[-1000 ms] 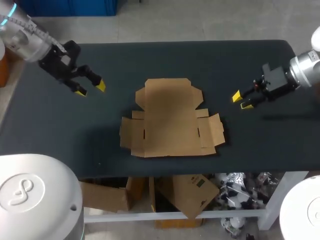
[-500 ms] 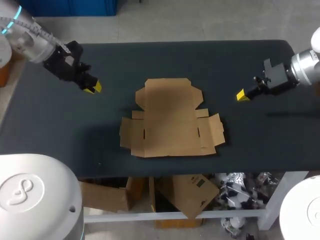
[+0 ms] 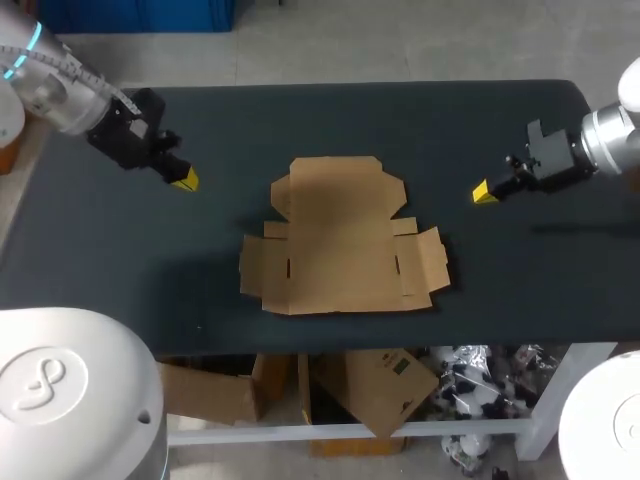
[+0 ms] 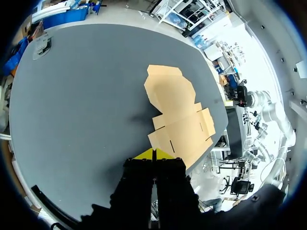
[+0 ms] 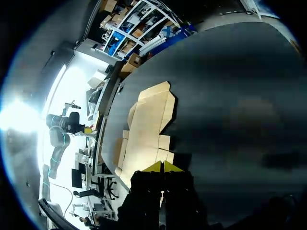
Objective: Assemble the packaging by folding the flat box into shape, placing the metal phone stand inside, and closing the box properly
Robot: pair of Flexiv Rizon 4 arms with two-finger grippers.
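The flat box (image 3: 340, 240) is left unfolded and untouched at the centre of the table (image 3: 300, 120). At its ten and two o'clock, the left gripper (image 3: 184, 180) and right gripper (image 3: 482, 192) have been closed, their tips brought together where they were spread a second ago. Folding is judged not yet begun.

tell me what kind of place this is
Likely a robotics lab test bench: a dark table, a flat cardboard box on it, and the left arm and right arm either side, jaws shut.

Left claw (image 3: 184, 180), right claw (image 3: 482, 192) now closed.
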